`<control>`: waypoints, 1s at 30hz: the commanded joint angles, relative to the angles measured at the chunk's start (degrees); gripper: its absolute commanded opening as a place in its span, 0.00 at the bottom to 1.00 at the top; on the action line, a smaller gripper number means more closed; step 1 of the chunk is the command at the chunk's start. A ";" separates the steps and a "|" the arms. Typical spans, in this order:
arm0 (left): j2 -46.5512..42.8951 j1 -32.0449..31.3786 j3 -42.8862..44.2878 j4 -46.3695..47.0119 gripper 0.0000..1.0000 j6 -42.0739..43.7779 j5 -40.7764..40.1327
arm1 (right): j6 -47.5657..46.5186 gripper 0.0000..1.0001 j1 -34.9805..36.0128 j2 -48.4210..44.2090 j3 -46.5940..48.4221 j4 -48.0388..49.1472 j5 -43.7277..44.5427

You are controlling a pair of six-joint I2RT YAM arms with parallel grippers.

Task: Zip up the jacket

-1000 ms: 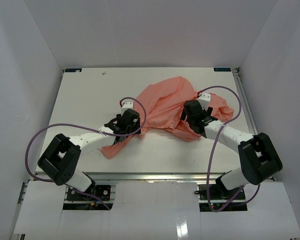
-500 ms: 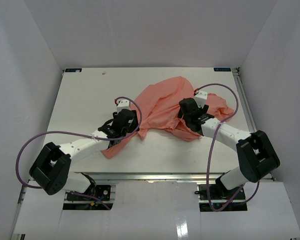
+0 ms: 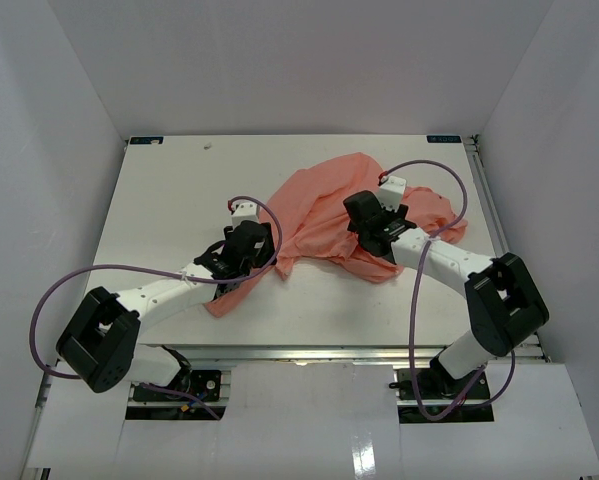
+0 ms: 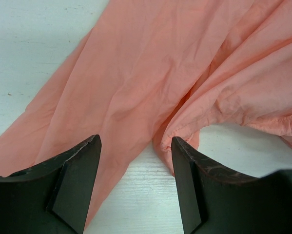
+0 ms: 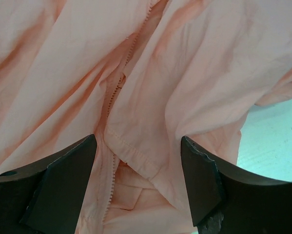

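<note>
Your left fingers stand spread apart with nothing pinched between them. They hang low over a flat strip of the jacket, and in the left wrist view a gathered edge of the cloth lies just ahead of the gap, with bare bench under it.

Your right fingers are spread wide too and grip nothing. Right below them the cloth is folded, with a stitched hem in the gap. A line of zipper teeth runs away from you up the fold, and I cannot tell where its slider is.

From above, the jacket lies crumpled on the white bench, right of the middle. One narrow end trails toward the near left beneath your left arm, and your right arm reaches over its right half.
</note>
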 commanded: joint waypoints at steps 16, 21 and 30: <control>-2.65 0.14 -0.38 0.89 0.70 0.69 -0.13 | -0.73 0.49 -3.37 -9.71 -13.51 6.57 4.03; -2.88 0.22 -0.57 0.98 0.70 0.69 -0.76 | -1.22 0.09 -6.60 -14.86 -17.57 6.14 2.70; -2.43 0.06 -0.32 1.33 0.70 0.78 0.38 | 4.02 0.14 -15.09 -29.60 -29.43 3.48 4.30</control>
